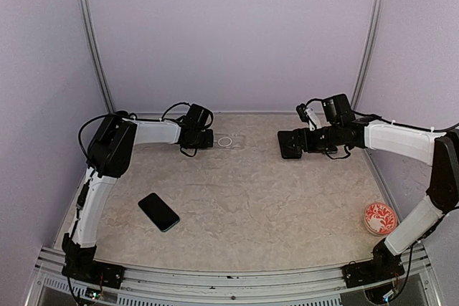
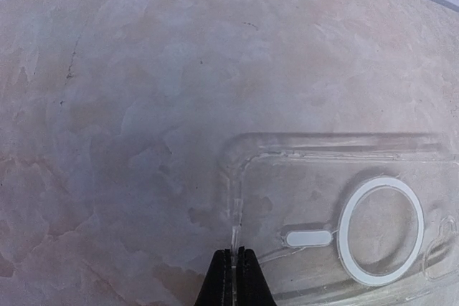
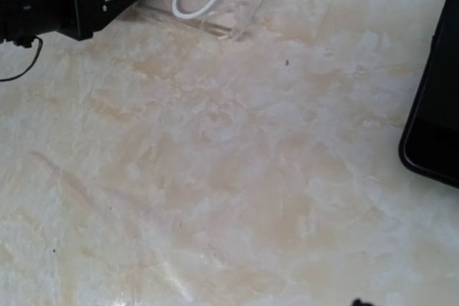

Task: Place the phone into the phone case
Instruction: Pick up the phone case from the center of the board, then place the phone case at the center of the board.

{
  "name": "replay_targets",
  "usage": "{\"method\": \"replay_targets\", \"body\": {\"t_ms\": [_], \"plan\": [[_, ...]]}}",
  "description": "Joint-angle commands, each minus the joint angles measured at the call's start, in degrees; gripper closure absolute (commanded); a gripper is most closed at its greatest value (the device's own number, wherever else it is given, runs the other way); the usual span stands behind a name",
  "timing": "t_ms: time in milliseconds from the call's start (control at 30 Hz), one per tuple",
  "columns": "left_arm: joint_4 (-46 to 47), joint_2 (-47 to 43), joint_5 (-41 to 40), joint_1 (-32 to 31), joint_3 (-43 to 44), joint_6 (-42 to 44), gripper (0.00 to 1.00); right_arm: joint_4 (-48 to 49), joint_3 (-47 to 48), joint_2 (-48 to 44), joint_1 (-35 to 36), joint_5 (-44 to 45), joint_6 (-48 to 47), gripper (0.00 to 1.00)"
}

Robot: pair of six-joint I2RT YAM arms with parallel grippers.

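Overhead: my left gripper (image 1: 214,141) is at the clear phone case (image 1: 231,141); the phone (image 1: 158,211) lies well apart, nearer. Right gripper (image 1: 289,144) fingers: can't tell. Left wrist: fingertips (image 2: 219,284) pinch the case's thin rim, which is likely light, bendy, slippery. Right wrist: fingers out of frame; I'd take the glossy phone by its long edges.
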Motion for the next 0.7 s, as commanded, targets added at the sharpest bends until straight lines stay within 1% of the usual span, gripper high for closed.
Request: {"method": "replay_targets", "body": {"t_ms": [0, 200, 333, 567, 600, 633, 667], "plan": [[-0.9, -1.9, 3.34, 0.04, -4.46, 2.7, 1.0, 0.37, -0.17, -1.35, 0.55, -0.68, -0.67, 0.29], [3.07, -8.47, 6.81, -1.32, -13.81, 8.62, 1.0, -0.58, -0.47, -3.54, 0.6, -2.62, -0.09, 0.29], [3.91, -11.05, 9.16, -2.17, -17.61, 13.26, 1.0, -2.44, -0.65, -4.74, 0.6, -4.28, 0.76, 0.28], [5.29, -14.42, 17.51, -5.11, -22.63, 24.81, 1.0, -5.66, -0.13, -8.48, 0.6, -3.77, 2.88, 0.14], [5.15, -14.75, 19.19, -5.32, -22.84, 25.95, 1.0, -6.38, 0.22, -8.93, 0.6, -3.37, 3.3, 0.1], [5.28, -15.05, 21.14, -5.43, -23.29, 27.07, 1.0, -7.18, 0.51, -9.32, 0.6, -2.8, 3.8, 0.03], [5.81, -15.51, 23.44, -5.45, -23.95, 28.01, 1.0, -7.93, 0.82, -9.79, 0.6, -2.05, 4.48, 0.01]]}}
